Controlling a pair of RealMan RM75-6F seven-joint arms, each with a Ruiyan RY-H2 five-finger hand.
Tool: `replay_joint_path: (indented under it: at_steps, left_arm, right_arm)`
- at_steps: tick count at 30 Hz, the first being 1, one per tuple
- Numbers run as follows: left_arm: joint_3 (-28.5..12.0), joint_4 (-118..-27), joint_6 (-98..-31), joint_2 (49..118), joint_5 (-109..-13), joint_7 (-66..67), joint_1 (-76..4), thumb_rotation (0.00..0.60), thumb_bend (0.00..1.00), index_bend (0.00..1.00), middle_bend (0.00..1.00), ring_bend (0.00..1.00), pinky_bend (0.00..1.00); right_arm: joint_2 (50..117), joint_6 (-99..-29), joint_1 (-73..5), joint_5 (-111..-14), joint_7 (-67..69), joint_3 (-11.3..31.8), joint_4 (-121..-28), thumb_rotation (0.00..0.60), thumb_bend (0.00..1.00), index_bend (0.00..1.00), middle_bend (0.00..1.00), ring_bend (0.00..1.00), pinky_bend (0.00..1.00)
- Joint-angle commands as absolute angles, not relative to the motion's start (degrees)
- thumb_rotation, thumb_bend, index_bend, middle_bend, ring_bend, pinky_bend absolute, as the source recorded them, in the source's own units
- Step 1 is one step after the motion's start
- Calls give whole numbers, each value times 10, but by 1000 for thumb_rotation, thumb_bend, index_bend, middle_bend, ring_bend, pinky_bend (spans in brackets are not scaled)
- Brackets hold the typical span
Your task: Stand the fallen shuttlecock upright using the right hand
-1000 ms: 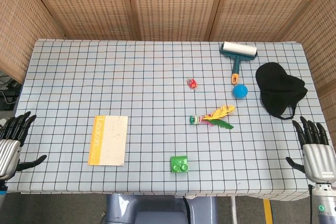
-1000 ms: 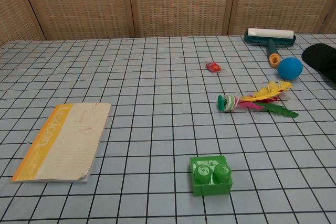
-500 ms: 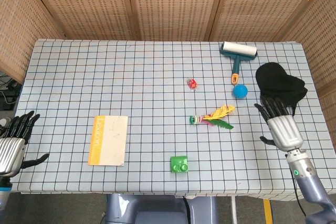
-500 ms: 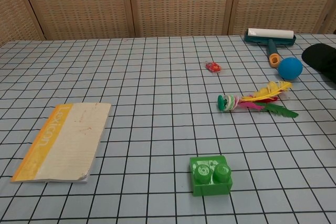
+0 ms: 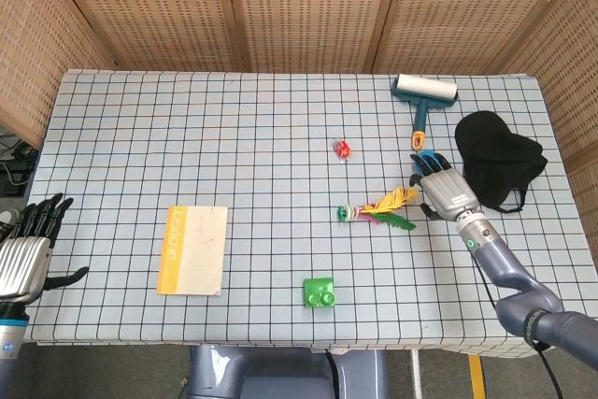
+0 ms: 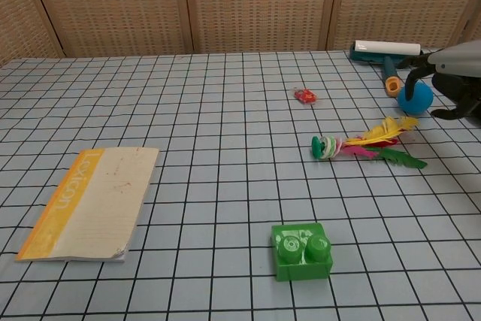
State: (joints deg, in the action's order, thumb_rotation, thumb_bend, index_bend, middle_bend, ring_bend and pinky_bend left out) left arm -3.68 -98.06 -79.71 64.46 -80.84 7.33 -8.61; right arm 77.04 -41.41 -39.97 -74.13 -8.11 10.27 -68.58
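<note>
Right robot hand (image 5: 442, 190) hovers over the bench (image 5: 187, 137), fingers apart, holding nothing. Shuttlecock (image 5: 378, 209) lies flat just to its left, base toward the bench's middle, feathers pointing at the robot hand; long axis runs roughly left-right (feather tips nearest the fingers). Blue ball (image 6: 415, 98) sits just behind the hand. Left robot hand (image 5: 26, 249), fingers spread and empty, hovers well apart at the far left edge, so the right is plainly nearer.
</note>
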Motion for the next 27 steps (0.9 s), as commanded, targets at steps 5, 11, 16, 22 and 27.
replay_joint_path:
  at_steps: [5, 11, 16, 22, 27]
  left_arm:
    - [-40, -980, -786, 654, -791, 93, -92, 600, 0, 0, 0, 0, 0]
    - [-41, -980, -783, 660, -783, 106, -95, 600, 0, 0, 0, 0, 0]
    - [-40, -980, -782, 664, -779, 115, -97, 600, 0, 0, 0, 0, 0]
    - [-41, -978, -780, 669, -774, 123, -99, 600, 0, 0, 0, 0, 0]
    - [-40, -978, -779, 670, -772, 125, -100, 600, 0, 0, 0, 0, 0]
  right_arm:
    - [835, -388, -430, -737, -95, 85, -591, 600, 567, 362, 0, 0, 0]
    - [850, -379, -439, -745, -82, 75, -567, 600, 563, 346, 0, 0, 0]
    - [866, -380, -445, -757, -60, 70, -543, 600, 563, 343, 0, 0, 0]
    - [883, -386, -451, -775, -27, 64, -519, 600, 564, 354, 0, 0, 0]
    - [894, -392, -454, -784, -13, 61, -500, 600, 567, 462, 0, 0, 0]
